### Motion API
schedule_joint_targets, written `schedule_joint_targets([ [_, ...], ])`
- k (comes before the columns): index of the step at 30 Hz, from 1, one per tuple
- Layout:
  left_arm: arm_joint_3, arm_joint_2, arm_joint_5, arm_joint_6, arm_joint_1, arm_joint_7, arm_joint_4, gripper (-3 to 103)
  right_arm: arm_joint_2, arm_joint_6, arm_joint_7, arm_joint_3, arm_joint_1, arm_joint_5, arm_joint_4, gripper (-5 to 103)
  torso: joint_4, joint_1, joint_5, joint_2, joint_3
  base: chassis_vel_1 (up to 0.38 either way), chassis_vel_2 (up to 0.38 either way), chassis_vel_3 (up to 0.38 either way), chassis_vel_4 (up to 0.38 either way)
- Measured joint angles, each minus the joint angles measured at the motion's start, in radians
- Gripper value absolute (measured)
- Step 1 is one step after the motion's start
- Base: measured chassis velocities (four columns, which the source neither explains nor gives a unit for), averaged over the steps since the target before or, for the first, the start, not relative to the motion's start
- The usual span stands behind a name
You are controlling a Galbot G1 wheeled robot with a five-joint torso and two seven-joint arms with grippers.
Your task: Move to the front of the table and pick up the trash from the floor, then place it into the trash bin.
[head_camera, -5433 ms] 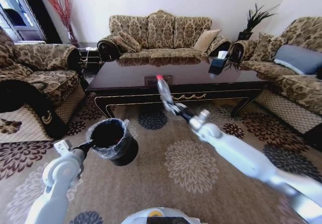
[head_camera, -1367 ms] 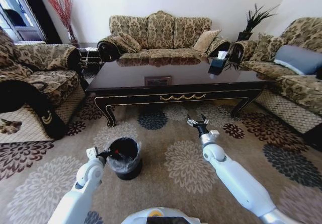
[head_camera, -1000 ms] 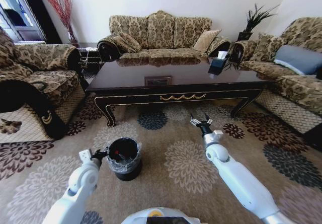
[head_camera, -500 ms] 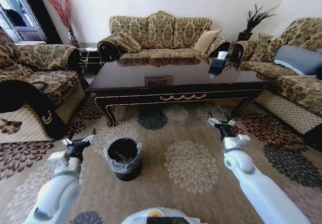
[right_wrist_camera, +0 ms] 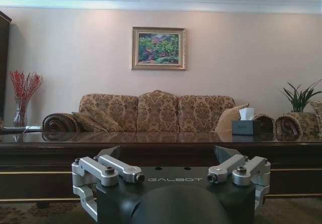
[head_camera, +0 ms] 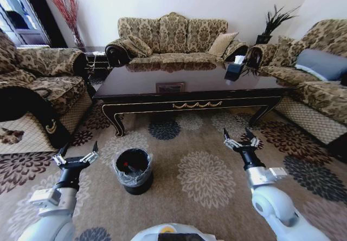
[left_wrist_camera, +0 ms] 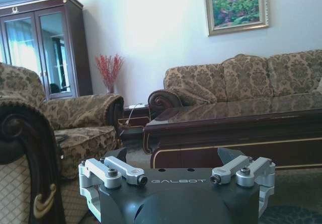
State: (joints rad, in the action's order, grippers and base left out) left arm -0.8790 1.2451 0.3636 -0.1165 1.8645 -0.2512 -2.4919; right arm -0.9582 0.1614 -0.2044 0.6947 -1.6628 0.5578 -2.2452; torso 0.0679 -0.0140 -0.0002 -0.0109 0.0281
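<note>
1. Trash, a clear plastic bottle with a red cap (head_camera: 126,165), lies down inside the small round black bin lined with crinkly clear plastic (head_camera: 132,170); only a red spot shows against the dark interior, so its exact pose cannot be made out.
2. That bin stands on the beige carpet with large flower medallions (head_camera: 206,178), in front of the long low glossy dark wood surface with gold trim (head_camera: 190,86), near enough for either arm to reach it.
3. Left hand (head_camera: 75,157) hovers just beside the bin, clear of its rim, fingers spread wide and holding nothing; its wrist camera looks level across the room at the surface's edge.
4. Right hand (head_camera: 242,141) hangs over the carpet well apart from the bin, likewise spread open and empty, which suits a job that looks finished.
5. Compared with a moment earlier, the left hand has let go of the bin's lip and drawn away to the side.
6. The right arm has swung outward and back toward the body; several seconds ago it carried the bottle aloft above the carpet, and the bin was lifted and tilted toward it.
</note>
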Motion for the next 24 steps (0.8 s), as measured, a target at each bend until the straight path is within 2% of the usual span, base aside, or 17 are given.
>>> schedule_joint_targets([
  [6,0.024,0.038,-0.014,-0.002,0.027,-0.009,-0.012,100,-0.021,0.015,0.031,0.025,-0.038,-0.005,-0.021,100,-0.0001,0.0,0.0001,0.0,0.0,0.001,-0.005,-0.006,0.009],
  [13,0.054,0.072,-0.02,-0.002,0.036,-0.015,-0.012,100,-0.022,0.025,0.044,0.035,-0.042,-0.009,-0.013,100,-0.0003,0.0,0.0002,0.0,0.0,0.054,-0.105,-0.046,0.125],
  [24,0.095,0.096,-0.026,-0.006,0.022,-0.02,-0.01,100,-0.032,0.047,0.059,0.054,-0.052,-0.009,0.004,100,0.0,0.0,0.0005,0.0,0.0,0.163,-0.297,-0.176,0.293],
])
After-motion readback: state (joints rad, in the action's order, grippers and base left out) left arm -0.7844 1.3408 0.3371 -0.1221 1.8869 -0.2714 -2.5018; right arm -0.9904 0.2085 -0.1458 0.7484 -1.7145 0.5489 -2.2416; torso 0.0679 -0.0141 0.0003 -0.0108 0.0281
